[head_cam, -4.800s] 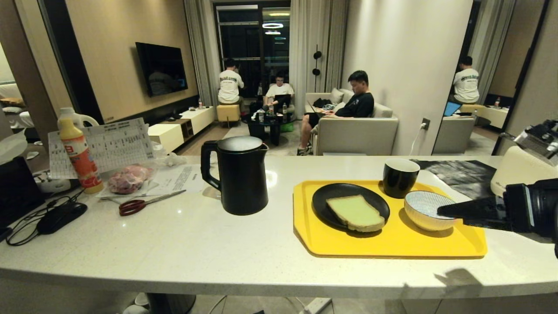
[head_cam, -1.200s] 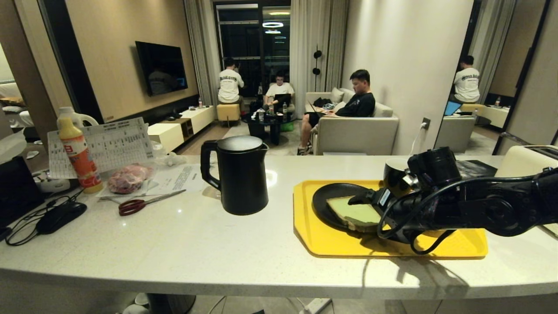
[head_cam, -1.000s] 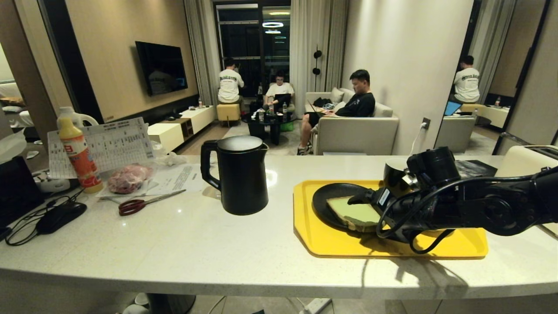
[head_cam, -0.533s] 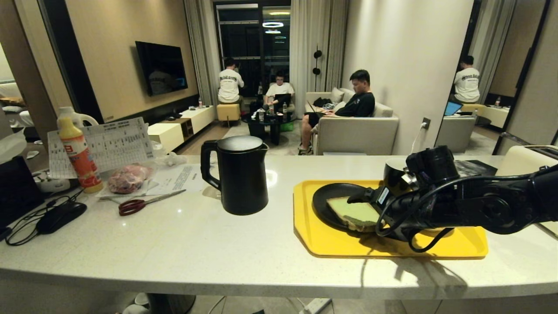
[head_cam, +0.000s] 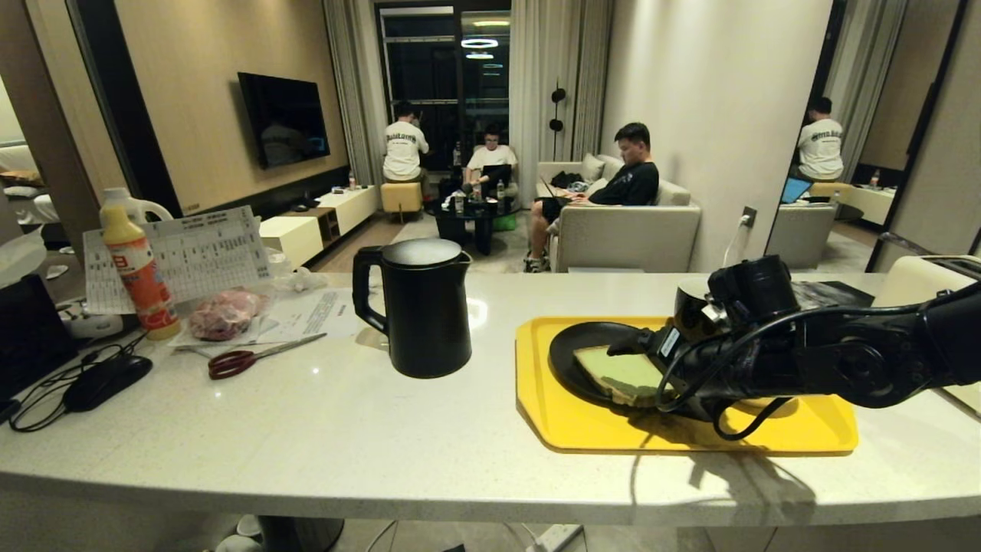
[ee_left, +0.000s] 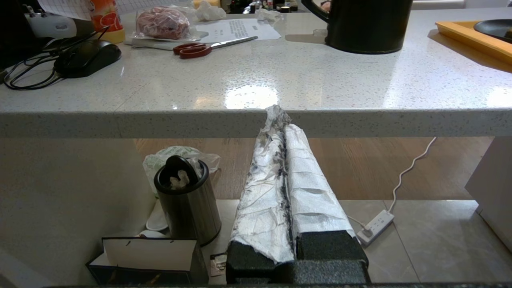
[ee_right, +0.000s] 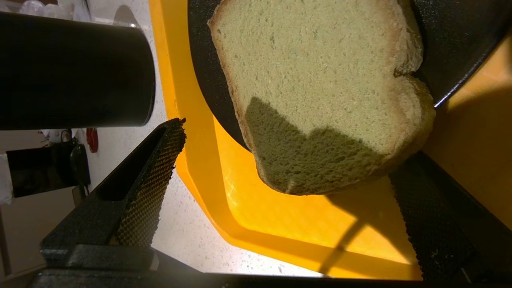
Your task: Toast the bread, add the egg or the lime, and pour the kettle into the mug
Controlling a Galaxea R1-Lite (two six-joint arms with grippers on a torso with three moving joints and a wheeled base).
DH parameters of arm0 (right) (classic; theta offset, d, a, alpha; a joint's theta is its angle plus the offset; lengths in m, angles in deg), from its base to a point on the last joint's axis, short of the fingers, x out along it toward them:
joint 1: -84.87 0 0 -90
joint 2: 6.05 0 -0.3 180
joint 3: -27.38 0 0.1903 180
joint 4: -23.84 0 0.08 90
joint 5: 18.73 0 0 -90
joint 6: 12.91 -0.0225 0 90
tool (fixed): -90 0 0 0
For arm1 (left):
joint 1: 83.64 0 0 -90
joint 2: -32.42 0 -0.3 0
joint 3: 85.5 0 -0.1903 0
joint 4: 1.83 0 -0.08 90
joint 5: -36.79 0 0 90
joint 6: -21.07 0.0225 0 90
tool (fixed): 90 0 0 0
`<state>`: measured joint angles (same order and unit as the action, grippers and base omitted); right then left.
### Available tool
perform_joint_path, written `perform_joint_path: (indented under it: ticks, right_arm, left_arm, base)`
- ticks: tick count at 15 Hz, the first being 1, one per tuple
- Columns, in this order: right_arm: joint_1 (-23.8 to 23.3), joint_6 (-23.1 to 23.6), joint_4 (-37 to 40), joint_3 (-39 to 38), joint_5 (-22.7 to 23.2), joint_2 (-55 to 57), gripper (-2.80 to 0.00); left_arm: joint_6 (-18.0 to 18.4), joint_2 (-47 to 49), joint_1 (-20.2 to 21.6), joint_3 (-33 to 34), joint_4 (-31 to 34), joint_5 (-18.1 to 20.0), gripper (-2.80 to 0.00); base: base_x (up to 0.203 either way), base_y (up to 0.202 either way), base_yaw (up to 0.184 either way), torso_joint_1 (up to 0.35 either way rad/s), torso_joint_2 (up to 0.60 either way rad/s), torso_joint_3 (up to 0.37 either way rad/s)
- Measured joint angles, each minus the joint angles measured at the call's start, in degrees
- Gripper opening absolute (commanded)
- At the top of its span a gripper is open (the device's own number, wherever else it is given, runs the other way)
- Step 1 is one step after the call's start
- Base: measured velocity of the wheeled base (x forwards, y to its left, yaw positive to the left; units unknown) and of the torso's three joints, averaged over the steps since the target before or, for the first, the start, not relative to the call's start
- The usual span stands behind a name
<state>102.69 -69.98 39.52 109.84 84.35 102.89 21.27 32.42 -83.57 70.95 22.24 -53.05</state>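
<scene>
On our speckled tabletop (head_cam: 322, 437), the bread (head_cam: 622, 373) lies on the black plate (head_cam: 571, 354) in the yellow tray (head_cam: 582, 425), our right gripper (ee_right: 280, 200) gaping wide around it, holding nothing.

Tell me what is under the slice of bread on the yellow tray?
The bread lies on a black plate, its near corner overhanging the yellow tray. The right hand, open, hides the slice's right edge in the head view.

Right arm (head_cam: 828, 360) hides most of mug (head_cam: 690, 310) & the bread's (head_cam: 622, 374) right part; kettle (ee_left: 362, 24) top cut off in left wrist view.
</scene>
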Motion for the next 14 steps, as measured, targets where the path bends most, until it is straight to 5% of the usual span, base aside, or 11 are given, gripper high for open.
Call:
perform_joint_path:
  ticks: [4,5,14]
  right_arm:
    - [0.0,0.0,-0.2,0.1,0.0,0.8,0.00]
    - [0.0,0.0,-0.2,0.1,0.0,0.9,-2.80]
    - [-0.1,0.1,0.0,0.6,-0.2,2.4,-2.80]
  left_arm:
    - [0.0,0.0,0.0,0.0,0.0,0.0,-2.80]
    - [0.0,0.0,0.0,0.0,0.0,0.0,-2.80]
    - [0.0,0.0,0.0,0.0,0.0,0.0,-2.80]
  base:
    - [0.000,0.000,0.000,0.000,0.00,0.000]
    - [0.000,0.000,0.000,0.000,0.00,0.000]
    - [0.000,0.000,0.000,0.000,0.00,0.000]
